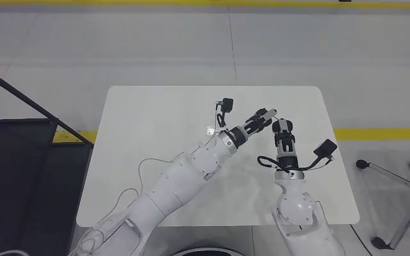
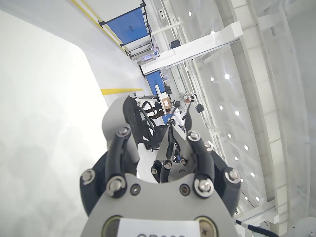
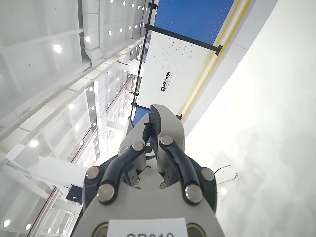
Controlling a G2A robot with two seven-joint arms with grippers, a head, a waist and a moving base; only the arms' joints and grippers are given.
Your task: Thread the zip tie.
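From the top view, 2 arms meet over the right half of the white counter (image 1: pixel 160 115). The left gripper (image 1: pixel 266 115) comes in on a long diagonal from the near left corner. The right gripper (image 1: pixel 283 123) rises from the near right edge and points away from the robot. Their tips sit just beside each other, and I cannot tell from above whether they touch.

The left wrist view gives the detail on the left gripper (image 2: pixel 158 117). Its jaws stand wide apart, the 2 fingers (image 2: pixel 128 114) frame open background, and nothing is held between them. The counter (image 2: pixel 37 75) runs along 1 side of that picture, with blue partition panels (image 2: pixel 128 28) in the hall beyond.

The right wrist view shows the right gripper (image 3: pixel 148 123) with its jaws drawn almost together. A dark ribbed pad (image 3: pixel 154 122) faces a narrow slit. The zip tie is pinched there.

The zip tie (image 3: pixel 226 173) is a thin pale strand. It is up in the air, at the tips of these jaws. A blue panel (image 3: pixel 197 8) and a yellow floor line (image 3: pixel 217 50) lie past the counter's edge.
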